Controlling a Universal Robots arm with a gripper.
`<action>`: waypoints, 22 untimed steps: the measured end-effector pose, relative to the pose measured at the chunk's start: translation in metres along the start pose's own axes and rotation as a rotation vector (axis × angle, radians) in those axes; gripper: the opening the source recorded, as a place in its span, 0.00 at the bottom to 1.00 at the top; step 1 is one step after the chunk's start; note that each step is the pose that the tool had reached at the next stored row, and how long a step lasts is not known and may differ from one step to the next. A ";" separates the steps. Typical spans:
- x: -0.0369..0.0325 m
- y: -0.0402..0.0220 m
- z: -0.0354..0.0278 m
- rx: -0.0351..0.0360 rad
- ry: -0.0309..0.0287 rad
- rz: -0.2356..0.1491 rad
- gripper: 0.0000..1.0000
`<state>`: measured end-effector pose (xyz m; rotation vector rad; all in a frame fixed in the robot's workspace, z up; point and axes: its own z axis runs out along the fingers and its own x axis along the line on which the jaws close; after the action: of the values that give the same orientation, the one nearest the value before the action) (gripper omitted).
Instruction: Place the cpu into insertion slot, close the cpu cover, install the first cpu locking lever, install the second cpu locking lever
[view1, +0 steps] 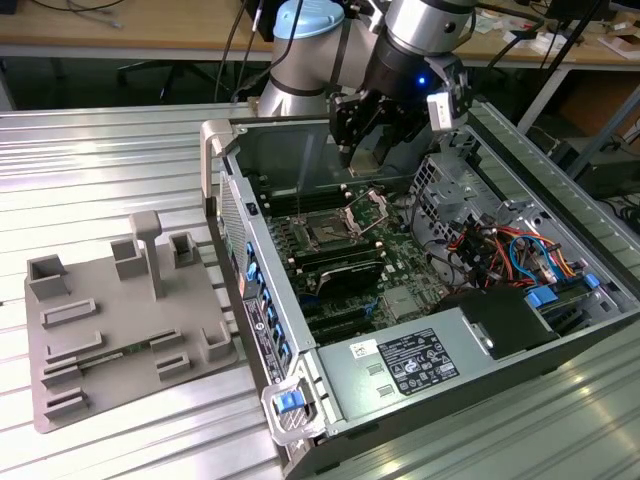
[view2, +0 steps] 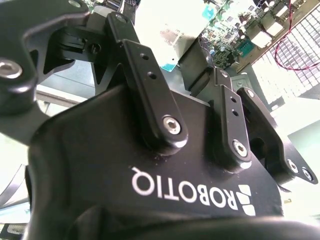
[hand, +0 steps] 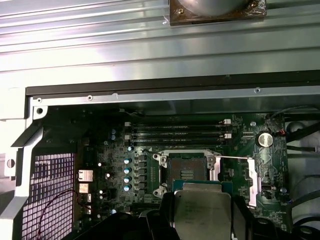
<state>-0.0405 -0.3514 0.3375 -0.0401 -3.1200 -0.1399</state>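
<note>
My gripper (view1: 372, 140) hangs above the open computer case, shut on the cpu (hand: 201, 209), a thin silvery-grey square with a greenish rim. In the first wrist view the chip sits between two black fingers (hand: 167, 216). The insertion slot (hand: 186, 167), a dark square socket with a silvery rim, lies bare on the green board a little beyond the chip. The cpu cover (hand: 252, 182) stands swung open at the socket's side. In the exterior view the insertion slot (view1: 326, 233) is below and towards the exterior view's left of the gripper, with the raised cpu cover (view1: 368, 206) beside it.
Long black memory slots (hand: 177, 131) run beside the socket. The case's walls (view1: 262, 300) ring the board. A power supply (view1: 420, 360) and coloured cables (view1: 505, 250) fill the exterior view's right. A grey fixture plate (view1: 110, 320) lies on the ribbed metal table (view1: 100, 150) outside the case.
</note>
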 end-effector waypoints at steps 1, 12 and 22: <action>0.0001 0.0000 0.0001 0.0000 0.0000 0.000 0.55; 0.0015 0.0034 0.0022 0.0464 -0.0012 0.000 0.55; 0.0018 0.0034 0.0045 0.0464 -0.0012 0.000 0.55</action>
<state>-0.0423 -0.3476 0.3334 -0.0387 -3.1230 -0.0675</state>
